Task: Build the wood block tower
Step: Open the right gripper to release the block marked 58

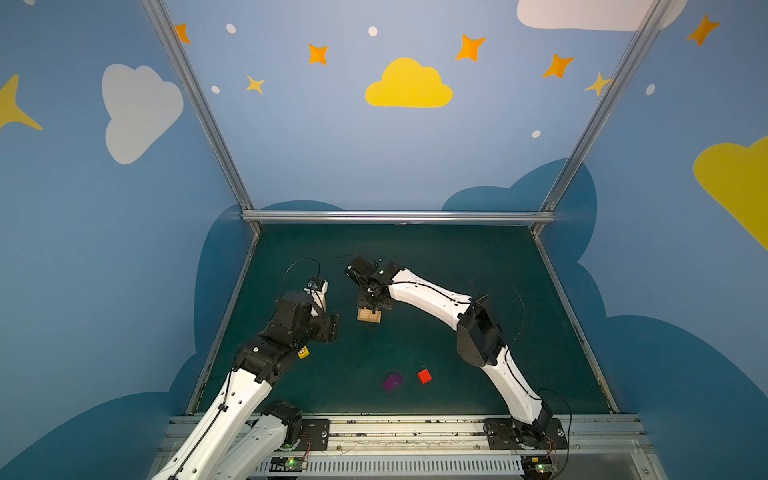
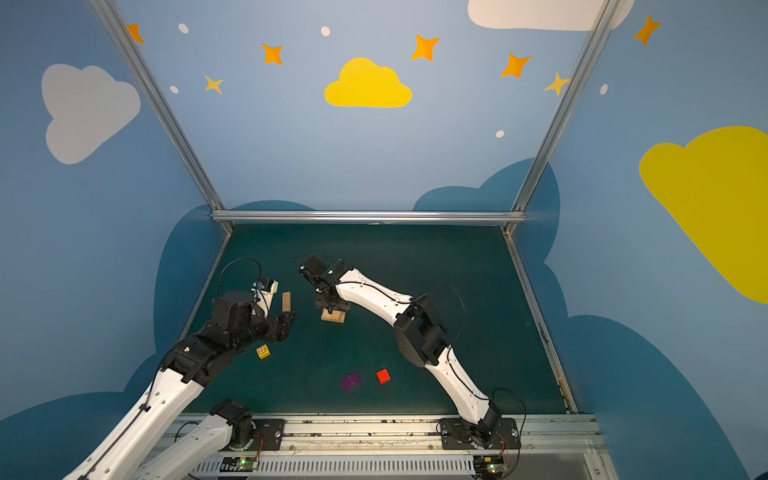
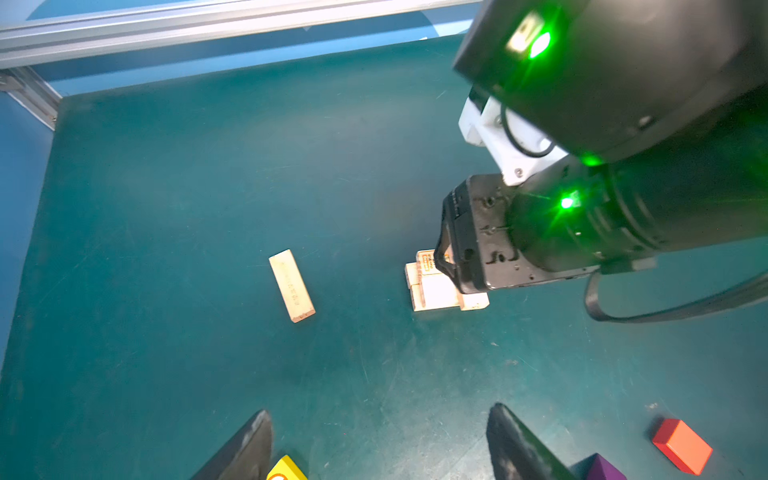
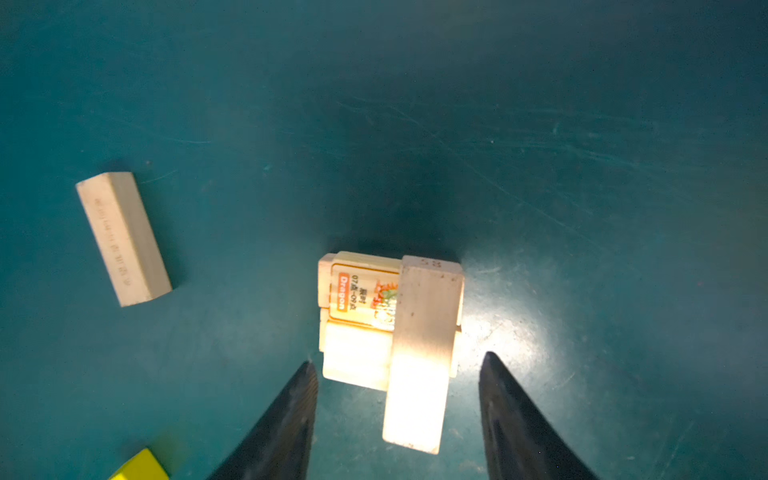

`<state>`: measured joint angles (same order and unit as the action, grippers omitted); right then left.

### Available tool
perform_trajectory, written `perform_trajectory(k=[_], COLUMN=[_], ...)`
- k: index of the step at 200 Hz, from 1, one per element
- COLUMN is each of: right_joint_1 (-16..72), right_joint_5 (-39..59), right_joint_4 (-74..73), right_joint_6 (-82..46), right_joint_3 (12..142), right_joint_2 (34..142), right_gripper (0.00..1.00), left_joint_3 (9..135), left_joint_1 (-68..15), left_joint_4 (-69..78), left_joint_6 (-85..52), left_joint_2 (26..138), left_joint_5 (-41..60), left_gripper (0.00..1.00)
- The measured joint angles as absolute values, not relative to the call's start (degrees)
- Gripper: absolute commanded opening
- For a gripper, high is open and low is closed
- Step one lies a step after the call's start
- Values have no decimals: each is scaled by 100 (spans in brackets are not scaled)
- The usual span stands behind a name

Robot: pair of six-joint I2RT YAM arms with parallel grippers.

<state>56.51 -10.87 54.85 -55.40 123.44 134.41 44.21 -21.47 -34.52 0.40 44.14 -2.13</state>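
Observation:
The tower (image 1: 369,314) (image 2: 333,316) is a low stack of tan planks mid-table, one with orange print (image 4: 353,297). Its top plank (image 4: 419,353) lies crosswise and overhangs the stack. My right gripper (image 4: 399,358) (image 1: 370,305) hovers over it, open, with a gap between each finger and that plank. A loose plank (image 2: 286,301) (image 3: 291,285) (image 4: 124,239) lies left of the tower. My left gripper (image 3: 380,409) (image 2: 286,326) is open and empty, above the mat near the yellow cube (image 1: 304,352) (image 3: 286,469). The purple cube (image 1: 392,382) and red cube (image 1: 424,376) sit nearer the front.
The green mat (image 1: 457,353) is fenced by aluminium rails (image 1: 399,216) and blue walls at the back and sides. A metal rail with the arm bases (image 1: 415,432) runs along the front edge. The right arm's body (image 3: 623,124) fills a corner of the left wrist view.

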Motion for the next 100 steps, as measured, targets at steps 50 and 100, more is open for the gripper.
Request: perform_trajectory(k=[50,100], right_joint_1=[5592,5522], right_joint_5=[-934,-755], right_joint_4=[5295,5203], right_joint_6=[-5513,-5524], right_joint_3=[12040,11957], right_joint_2=[13353,13351], right_gripper=[47,42], left_joint_3=[4421,4418], left_joint_1=[-2099,-2071], left_joint_4=[-3450,-3446], left_joint_6=[40,40], left_joint_2=[4418,4525], left_joint_5=[-228,-222], left_gripper=[81,81])
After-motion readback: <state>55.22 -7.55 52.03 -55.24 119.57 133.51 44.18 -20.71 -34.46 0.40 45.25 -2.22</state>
